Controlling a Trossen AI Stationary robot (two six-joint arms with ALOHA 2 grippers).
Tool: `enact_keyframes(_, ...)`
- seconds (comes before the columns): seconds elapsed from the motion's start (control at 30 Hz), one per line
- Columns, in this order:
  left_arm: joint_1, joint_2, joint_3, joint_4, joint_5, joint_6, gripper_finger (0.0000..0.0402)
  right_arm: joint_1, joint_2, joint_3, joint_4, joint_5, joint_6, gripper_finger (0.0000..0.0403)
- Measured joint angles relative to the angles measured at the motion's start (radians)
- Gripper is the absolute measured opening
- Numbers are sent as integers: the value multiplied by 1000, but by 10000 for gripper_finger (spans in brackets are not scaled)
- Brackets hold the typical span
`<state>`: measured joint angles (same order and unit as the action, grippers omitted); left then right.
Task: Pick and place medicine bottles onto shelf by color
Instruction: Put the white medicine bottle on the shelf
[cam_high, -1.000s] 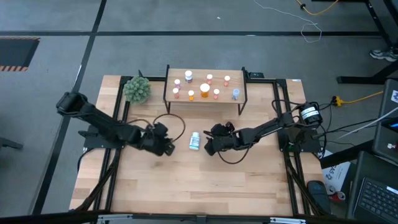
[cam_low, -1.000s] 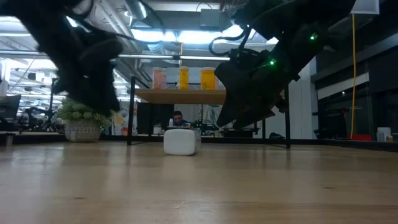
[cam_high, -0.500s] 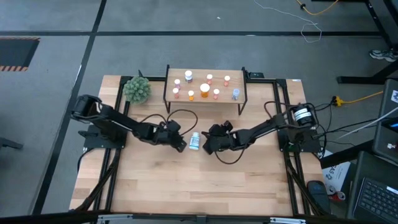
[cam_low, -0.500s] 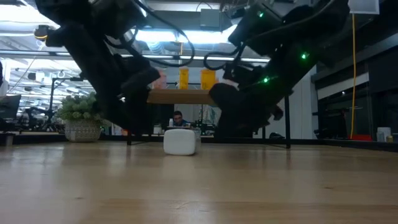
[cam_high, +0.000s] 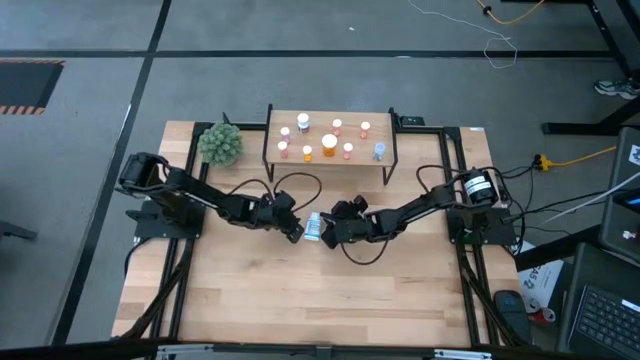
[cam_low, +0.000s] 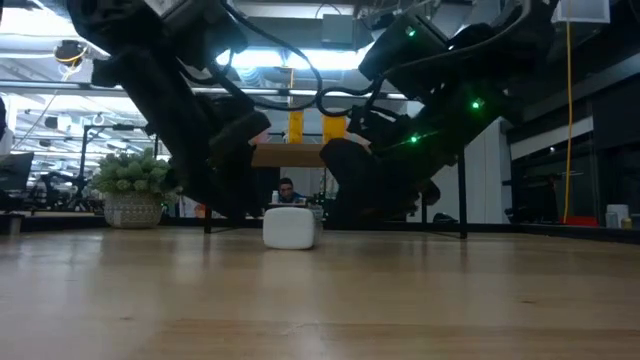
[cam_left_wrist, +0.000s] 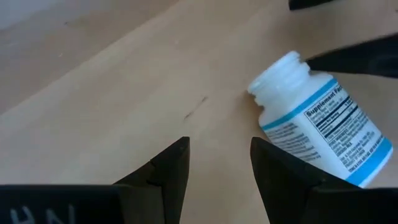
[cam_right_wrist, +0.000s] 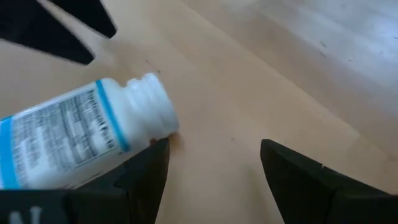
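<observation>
A white medicine bottle with a blue-banded label lies on its side on the wooden table, in front of the shelf, directly between the left gripper and the right gripper. Both grippers flank it with fingers spread apart, neither holding it. Its long axis runs toward and away from the shelf; its neck shows no cap.

Left gripper: moved in from well apart to just beside the lying white bottle.
Right gripper: crept closer, bottle now at its fingertips.
</observation>
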<state>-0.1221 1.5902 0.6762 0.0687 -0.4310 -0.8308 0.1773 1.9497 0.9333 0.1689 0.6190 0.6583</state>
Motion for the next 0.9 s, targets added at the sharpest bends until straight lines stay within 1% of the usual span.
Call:
enact_keyframes(0.2, 23, 21, 0, 25, 16, 4, 165, -12, 0, 0, 5, -18, -12, 255)
enact_keyframes(0.3, 25, 39, 0, 51, 43, 6, 165, -12, 1, 0, 6, -18, -16, 255)
enact_keyframes(0.37, 30, 59, 0, 58, 58, 14, 165, -13, 1, 0, 4, -19, -48, 255)
enact_keyframes(0.5, 36, 85, 0, 87, 48, 14, 165, -13, 1, 0, 7, -20, -79, 255)
enact_keyframes(0.67, 47, 101, 1, 154, 57, 53, 165, -20, 1, 0, 47, -34, -99, 255)
enact_keyframes(0.9, 46, 101, 54, 133, 52, 127, 165, -26, 1, -3, 77, -25, -122, 255)
